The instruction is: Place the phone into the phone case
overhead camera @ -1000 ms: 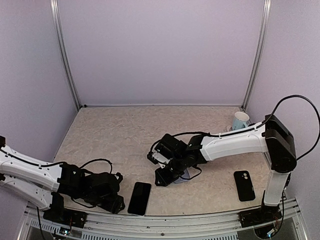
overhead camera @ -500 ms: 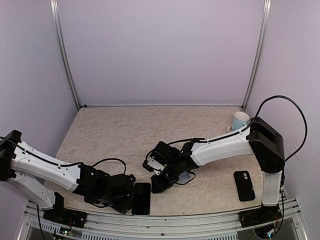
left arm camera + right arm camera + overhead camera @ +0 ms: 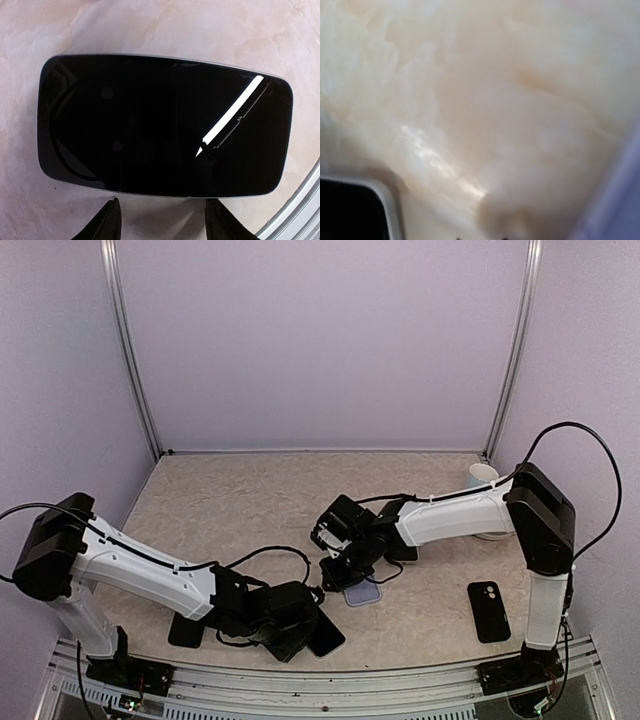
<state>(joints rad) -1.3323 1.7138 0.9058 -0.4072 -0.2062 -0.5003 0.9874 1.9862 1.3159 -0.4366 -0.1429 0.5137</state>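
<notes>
The phone is lying flat and screen up on the marbled table, close to the front rail. The left gripper is sitting low just beside the phone's long edge. Its two fingertips are standing apart with only bare table between them, and they are not gripping the phone. In the overhead view the left arm is reaching across the near edge, and the phone is showing past its gripper. The translucent phone case is resting on the table near the phone but not touching it. The right gripper is hanging over the case's far end. The right wrist view is giving a blurred close-up of the table with the phone's corner and the case's edge, and these jaws' tips are just showing, slightly apart. A black slab with two lenses is lying well apart, toward the right arm's base.
</notes>
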